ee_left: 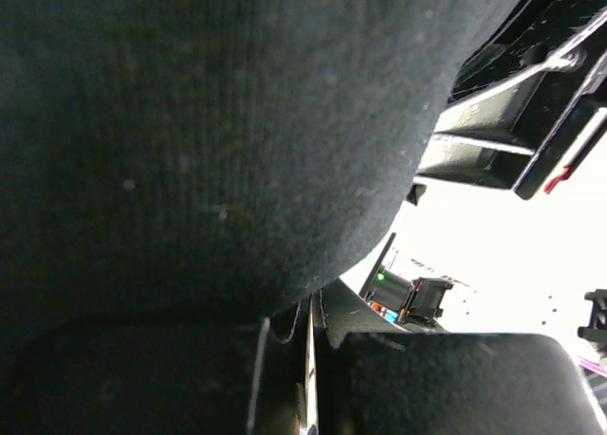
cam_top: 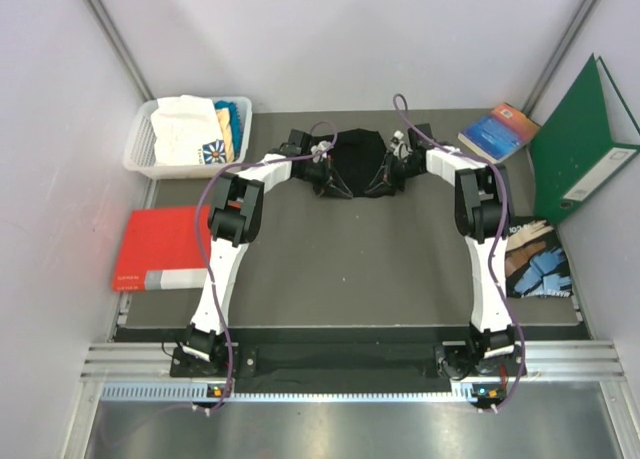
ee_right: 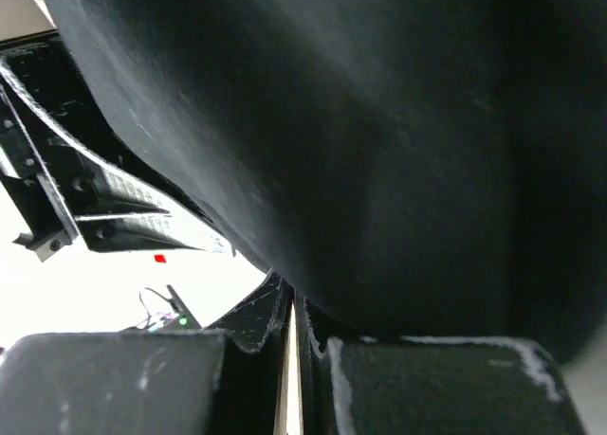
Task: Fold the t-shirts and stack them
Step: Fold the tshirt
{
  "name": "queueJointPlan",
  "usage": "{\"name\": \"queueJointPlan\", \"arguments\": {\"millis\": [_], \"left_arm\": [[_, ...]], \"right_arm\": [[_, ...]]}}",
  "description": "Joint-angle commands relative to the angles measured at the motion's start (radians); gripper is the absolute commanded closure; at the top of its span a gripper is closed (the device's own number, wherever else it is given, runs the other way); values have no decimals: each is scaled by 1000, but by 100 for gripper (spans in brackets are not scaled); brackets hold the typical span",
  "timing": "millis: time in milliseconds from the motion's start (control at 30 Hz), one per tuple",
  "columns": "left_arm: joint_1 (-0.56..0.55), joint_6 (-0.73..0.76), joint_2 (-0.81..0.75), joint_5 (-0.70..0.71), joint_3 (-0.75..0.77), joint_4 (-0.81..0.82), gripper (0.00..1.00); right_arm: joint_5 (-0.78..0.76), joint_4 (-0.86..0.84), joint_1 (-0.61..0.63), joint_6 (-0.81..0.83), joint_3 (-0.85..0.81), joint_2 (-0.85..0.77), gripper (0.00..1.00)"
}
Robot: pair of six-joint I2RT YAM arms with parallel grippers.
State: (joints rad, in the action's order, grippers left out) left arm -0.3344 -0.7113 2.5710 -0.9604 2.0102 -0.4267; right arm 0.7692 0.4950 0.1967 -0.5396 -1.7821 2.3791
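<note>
A black t-shirt (cam_top: pixel 356 155) is bunched up at the far middle of the table, lying between both arms. My left gripper (cam_top: pixel 331 182) grips its left side and my right gripper (cam_top: pixel 380 182) its right side. In the left wrist view the black t-shirt (ee_left: pixel 209 141) fills most of the picture, and the left gripper (ee_left: pixel 311 335) is shut on a hem of it. The right wrist view shows the same black t-shirt (ee_right: pixel 379 141) draped over the right gripper (ee_right: pixel 292 326), shut on a stitched edge. White, cream and teal-blue t-shirts (cam_top: pixel 195 129) lie in a basket.
A white plastic basket (cam_top: pixel 140 144) stands at the far left. A flat red book (cam_top: pixel 160 247) lies at the left edge. At the right are a blue book (cam_top: pixel 497 131), a green folder (cam_top: pixel 580 149) leaning on the wall, and a black magazine (cam_top: pixel 537 259).
</note>
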Motion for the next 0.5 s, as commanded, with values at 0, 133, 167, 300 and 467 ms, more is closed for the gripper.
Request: {"name": "queueJointPlan", "arguments": {"millis": [0, 133, 167, 300, 467], "left_arm": [[18, 50, 35, 109, -59, -133, 100], [32, 90, 5, 121, -79, -173, 100], [34, 102, 0, 124, -77, -190, 100], [40, 188, -37, 167, -41, -327, 100], [40, 268, -123, 239, -25, -391, 100]], "right_arm": [[-174, 151, -46, 105, 7, 14, 100], [-211, 175, -91, 153, 26, -3, 100], [-218, 195, -94, 174, 18, -11, 100], [-177, 192, -103, 230, 9, -98, 100], [-104, 64, -123, 193, 42, -228, 59]]}}
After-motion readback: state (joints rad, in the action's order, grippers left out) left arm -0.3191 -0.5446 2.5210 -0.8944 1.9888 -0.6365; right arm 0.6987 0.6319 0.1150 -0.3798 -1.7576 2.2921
